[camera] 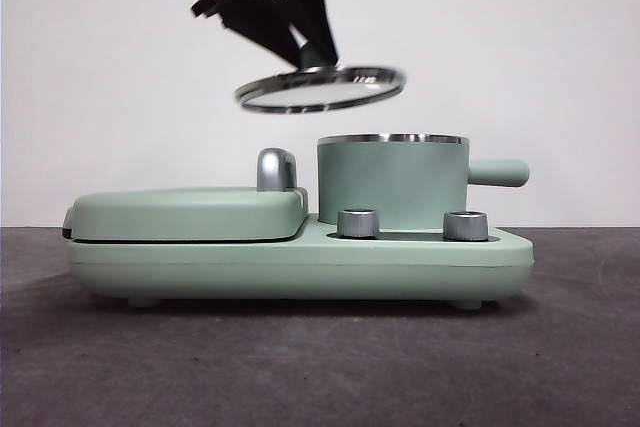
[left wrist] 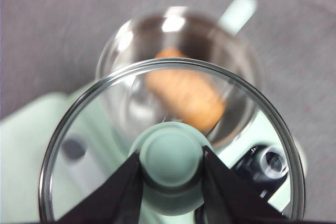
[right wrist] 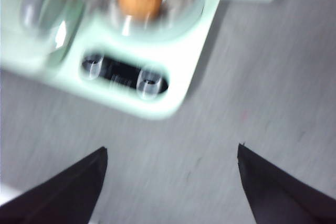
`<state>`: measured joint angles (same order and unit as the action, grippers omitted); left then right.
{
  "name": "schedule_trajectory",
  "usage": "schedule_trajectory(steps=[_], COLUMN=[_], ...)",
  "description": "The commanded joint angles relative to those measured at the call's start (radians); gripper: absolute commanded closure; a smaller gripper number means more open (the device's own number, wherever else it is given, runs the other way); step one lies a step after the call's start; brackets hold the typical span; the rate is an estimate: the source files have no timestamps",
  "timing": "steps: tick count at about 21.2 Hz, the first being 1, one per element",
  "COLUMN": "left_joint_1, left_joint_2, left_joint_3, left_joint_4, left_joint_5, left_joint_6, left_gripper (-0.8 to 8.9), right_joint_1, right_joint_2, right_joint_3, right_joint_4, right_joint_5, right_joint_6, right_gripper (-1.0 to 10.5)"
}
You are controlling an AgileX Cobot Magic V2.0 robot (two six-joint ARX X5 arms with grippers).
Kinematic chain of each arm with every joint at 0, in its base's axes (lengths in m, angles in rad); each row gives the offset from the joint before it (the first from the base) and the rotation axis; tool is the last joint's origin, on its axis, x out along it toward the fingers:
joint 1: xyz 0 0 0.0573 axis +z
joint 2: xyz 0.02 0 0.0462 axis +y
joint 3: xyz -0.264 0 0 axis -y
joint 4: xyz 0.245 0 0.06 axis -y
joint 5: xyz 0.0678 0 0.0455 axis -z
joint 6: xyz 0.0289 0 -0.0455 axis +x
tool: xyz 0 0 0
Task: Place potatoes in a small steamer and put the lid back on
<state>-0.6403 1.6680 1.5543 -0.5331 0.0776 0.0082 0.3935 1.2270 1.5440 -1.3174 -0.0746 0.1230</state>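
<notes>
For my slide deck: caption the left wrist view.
Left claw grips the mint-green knob of the steel-rimmed glass lid above the mint-green steamer holding the orange-brown potato.

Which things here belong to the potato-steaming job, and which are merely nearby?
Job: potato lying inside the small steamer; lid held above it by the left tool, gripping the knob; right tool, open, over the table.

Nearby: griddle cover; two dials.

Mint-green cylindrical steamer pot (camera: 392, 185) with bright steel rim, orange-brown oblong potato (left wrist: 184, 96) inside, clear glass lid (left wrist: 168, 145) edged in shiny steel (knob mint-green too), black gripper jaws, dark grey table (camera: 320, 357), white wall (camera: 520, 67).
</notes>
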Motion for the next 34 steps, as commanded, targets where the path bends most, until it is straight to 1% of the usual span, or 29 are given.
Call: schedule_trajectory(steps=[1,2,5,7,10,12,14,20,24,34], left_joint_1=[-0.021,-0.025,-0.042,-0.046,-0.054,-0.055,-0.056,-0.059,-0.064,-0.067], left_joint_2=[0.045,0.062,0.146,0.221,0.327,0.386,0.426,0.441,0.454,0.506], left_joint_3=[0.083,0.108,0.211,0.311,0.461,0.552,0.606,0.611,0.611,0.611], left_joint_4=[0.024,0.018,-0.025,-0.072,-0.131,-0.173,-0.190,-0.179,-0.194,-0.185], left_joint_5=[0.002,0.002,0.001,-0.003,-0.032,-0.048,-0.048,-0.048,-0.048,-0.048], left_joint_6=[0.006,0.006,0.009,0.018,0.039,0.053,0.053,0.060,0.082,0.085], left_gripper=[8.05,8.05,8.05,8.05,8.05,8.05,8.05,8.05,8.05,8.05], right_joint_1=[0.023,0.032,0.087,0.129,0.161,0.163,0.163,0.163,0.163,0.163], right_joint_2=[-0.177,-0.244,-0.441,-0.541,-0.640,-0.665,-0.668,-0.667,-0.667,-0.667], right_joint_3=[-0.172,-0.241,-0.444,-0.541,-0.626,-0.643,-0.643,-0.643,-0.643,-0.643], right_joint_4=[0.102,0.126,0.202,0.254,0.312,0.318,0.330,0.381,0.383,0.382], right_joint_5=[-0.034,-0.043,-0.130,-0.134,-0.133,-0.134,-0.135,-0.135,-0.135,-0.139], right_joint_6=[0.026,0.047,0.129,0.177,0.219,0.237,0.237,0.237,0.240,0.259], right_gripper=[5.5,5.5,5.5,5.6,5.6,5.6,5.6,5.6,5.6,5.6])
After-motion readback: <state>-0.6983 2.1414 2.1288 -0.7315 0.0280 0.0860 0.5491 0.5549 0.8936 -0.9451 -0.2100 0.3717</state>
